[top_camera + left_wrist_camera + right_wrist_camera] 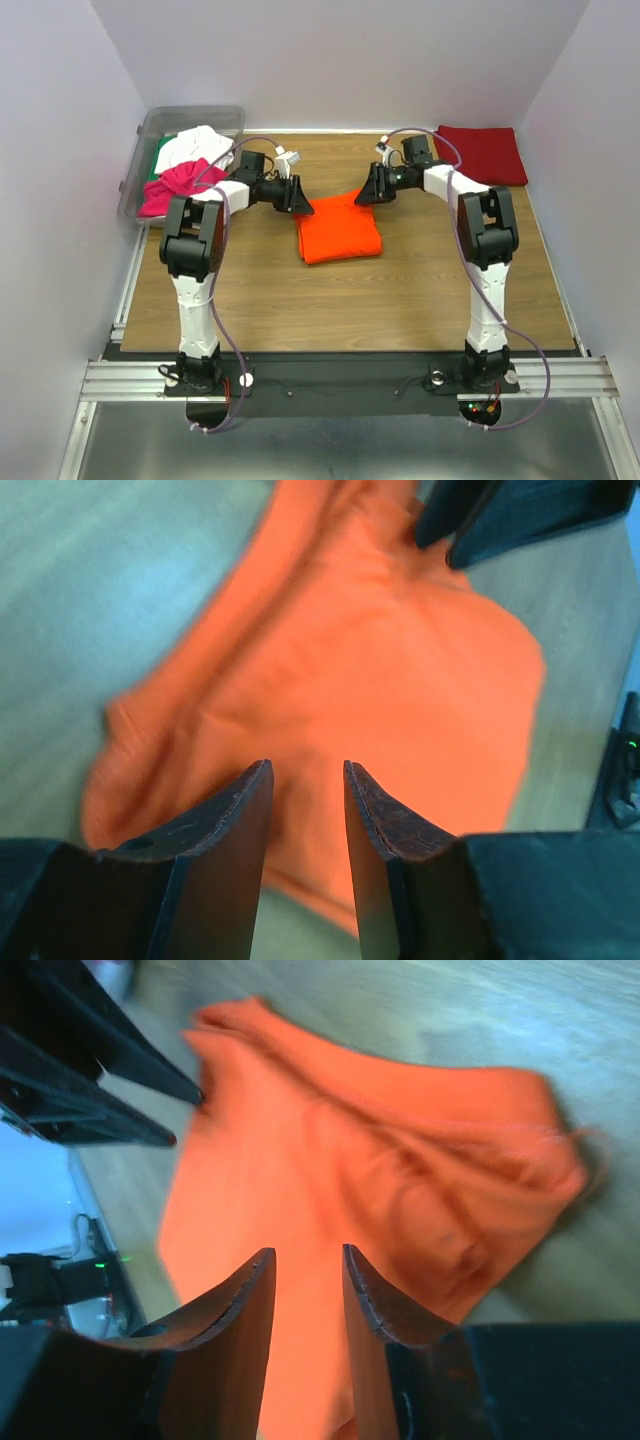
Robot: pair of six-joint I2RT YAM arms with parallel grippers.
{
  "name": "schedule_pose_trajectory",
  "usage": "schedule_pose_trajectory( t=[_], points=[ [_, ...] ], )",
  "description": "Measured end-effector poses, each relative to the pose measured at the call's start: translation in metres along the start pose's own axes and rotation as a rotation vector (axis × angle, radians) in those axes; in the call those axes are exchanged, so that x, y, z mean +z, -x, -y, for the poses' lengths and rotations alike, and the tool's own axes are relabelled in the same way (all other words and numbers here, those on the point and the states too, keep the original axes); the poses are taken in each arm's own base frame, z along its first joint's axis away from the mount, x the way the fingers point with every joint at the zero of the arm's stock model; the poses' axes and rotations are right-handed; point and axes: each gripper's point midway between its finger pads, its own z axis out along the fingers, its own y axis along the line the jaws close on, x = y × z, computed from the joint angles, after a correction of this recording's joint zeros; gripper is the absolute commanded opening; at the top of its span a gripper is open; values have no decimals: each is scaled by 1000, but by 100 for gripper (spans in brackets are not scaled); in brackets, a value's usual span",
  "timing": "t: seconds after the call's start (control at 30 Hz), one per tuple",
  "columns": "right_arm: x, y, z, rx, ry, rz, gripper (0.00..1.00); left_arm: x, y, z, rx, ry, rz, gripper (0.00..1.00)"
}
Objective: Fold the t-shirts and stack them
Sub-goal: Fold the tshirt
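A bright orange t-shirt [338, 230] lies roughly folded in the middle of the wooden table, rumpled along its far edge. My left gripper [298, 196] hovers at its far left corner and my right gripper [364, 190] at its far right corner. In the left wrist view the left gripper [307, 770] is open over the orange cloth [380, 670] with nothing between its fingers. The right gripper [305, 1252] is likewise open above the orange shirt [380, 1160], holding nothing. A dark red t-shirt [485, 153] lies folded at the back right.
A clear plastic bin [190, 118] stands at the back left, holding a white shirt [195, 148] and a green one [160, 153]. A magenta shirt [175, 186] hangs over its near rim. Walls close in on three sides.
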Motion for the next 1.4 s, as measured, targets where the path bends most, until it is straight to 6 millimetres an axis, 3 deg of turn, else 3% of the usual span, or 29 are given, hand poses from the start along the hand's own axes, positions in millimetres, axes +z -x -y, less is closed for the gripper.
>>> schedule_pose_trajectory(
  t=[0.07,0.2,0.27,0.33,0.43,0.57,0.6,0.77,0.87,0.93,1.07,1.1,1.2,1.27,1.4],
  points=[
    [-11,3,-16,3,10,20,40,-15,-1,20,7,-12,8,45],
    [-35,-6,-74,-30,72,50,40,-36,11,81,78,-85,55,45],
    [-35,-17,-94,-50,109,38,39,-37,9,107,108,-137,72,45],
    [-26,-33,-102,-53,140,6,38,-31,1,118,107,-172,65,45],
    [-4,-67,-87,7,143,-76,38,-11,-26,110,42,-191,13,44],
    [18,-105,-34,155,102,-162,38,16,-76,55,-137,-129,-87,43],
    [16,-106,-29,171,115,-164,38,16,-81,51,-175,-163,-101,43],
    [4,-95,-28,175,125,-133,40,8,-62,35,-143,-137,-80,43],
    [-10,-89,-45,153,132,-111,41,-4,-62,38,-86,-95,-82,44],
    [-20,-86,-62,122,148,-94,41,-16,-64,53,-44,-91,-82,44],
    [-39,-80,-106,33,207,-67,41,-30,-64,113,84,-154,-81,44],
    [-39,-81,-110,23,216,-69,40,-30,-64,119,98,-164,-79,44],
    [-29,-90,-104,34,221,-97,40,-23,-68,138,137,-214,-85,44],
    [-17,-103,-87,78,208,-134,38,-15,-75,128,103,-207,-99,44],
    [5,-133,-48,175,163,-205,37,-2,-94,84,-32,-154,-128,43]
  ],
)
